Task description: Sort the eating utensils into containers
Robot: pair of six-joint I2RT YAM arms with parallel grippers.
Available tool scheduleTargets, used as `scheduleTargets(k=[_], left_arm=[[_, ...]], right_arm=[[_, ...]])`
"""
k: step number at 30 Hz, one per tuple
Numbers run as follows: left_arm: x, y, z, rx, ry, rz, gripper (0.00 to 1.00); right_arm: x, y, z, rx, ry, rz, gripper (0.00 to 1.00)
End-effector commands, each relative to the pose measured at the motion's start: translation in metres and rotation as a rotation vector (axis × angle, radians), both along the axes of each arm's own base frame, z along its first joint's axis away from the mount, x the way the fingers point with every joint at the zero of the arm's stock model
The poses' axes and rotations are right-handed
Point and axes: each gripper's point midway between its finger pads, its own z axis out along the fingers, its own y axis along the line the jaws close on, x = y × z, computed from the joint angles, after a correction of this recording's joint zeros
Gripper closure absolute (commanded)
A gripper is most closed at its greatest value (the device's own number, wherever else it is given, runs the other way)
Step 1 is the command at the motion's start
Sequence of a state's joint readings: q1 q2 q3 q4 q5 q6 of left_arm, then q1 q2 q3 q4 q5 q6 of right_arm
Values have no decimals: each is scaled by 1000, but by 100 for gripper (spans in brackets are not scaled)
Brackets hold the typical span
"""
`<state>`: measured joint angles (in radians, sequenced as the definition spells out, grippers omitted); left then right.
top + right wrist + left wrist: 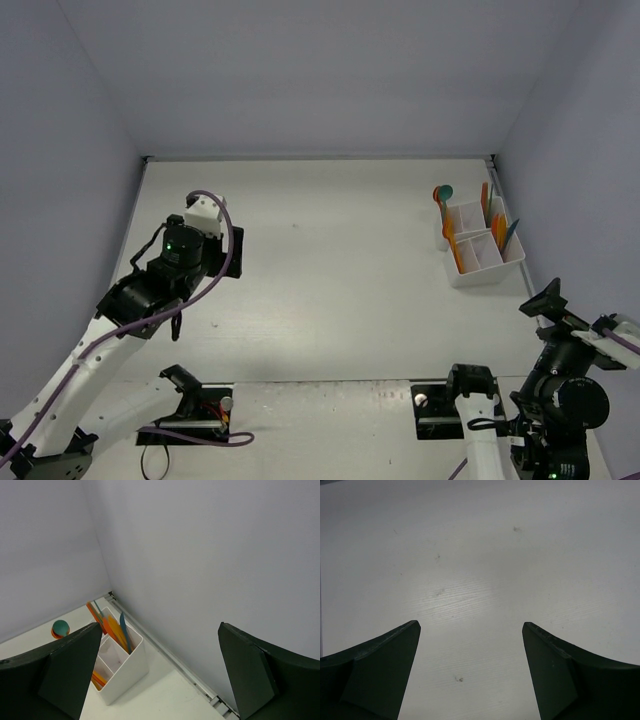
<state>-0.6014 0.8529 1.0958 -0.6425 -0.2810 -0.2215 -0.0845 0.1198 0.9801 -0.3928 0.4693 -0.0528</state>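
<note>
The white divided organizer (483, 250) stands at the far right of the table, and shows in the right wrist view (122, 667). Orange and teal utensils (497, 225) stand in its compartments; they also show in the right wrist view (114, 630). A teal and orange spoon head (442, 192) sticks up at its far left corner. My left gripper (232, 254) is open and empty over bare table at the left (470, 625). My right gripper (548, 300) is open and empty, drawn back near the front right, apart from the organizer (157, 627).
Grey walls close the table on the left, back and right. A metal rail (170, 655) runs along the foot of the right wall beside the organizer. The arm bases (455, 400) sit at the near edge.
</note>
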Motion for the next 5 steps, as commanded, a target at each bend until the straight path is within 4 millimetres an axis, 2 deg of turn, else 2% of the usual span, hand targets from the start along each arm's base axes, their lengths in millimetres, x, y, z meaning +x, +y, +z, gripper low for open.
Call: scheduleTargets(k=[1,5], left_arm=[[-3,1,18,-52,-54,7,19],[-4,4,19,-46,-61,17,19]], right_arm=[[15,5,21,8,-21,44,0],[20,7,23,6,-12,61,0]])
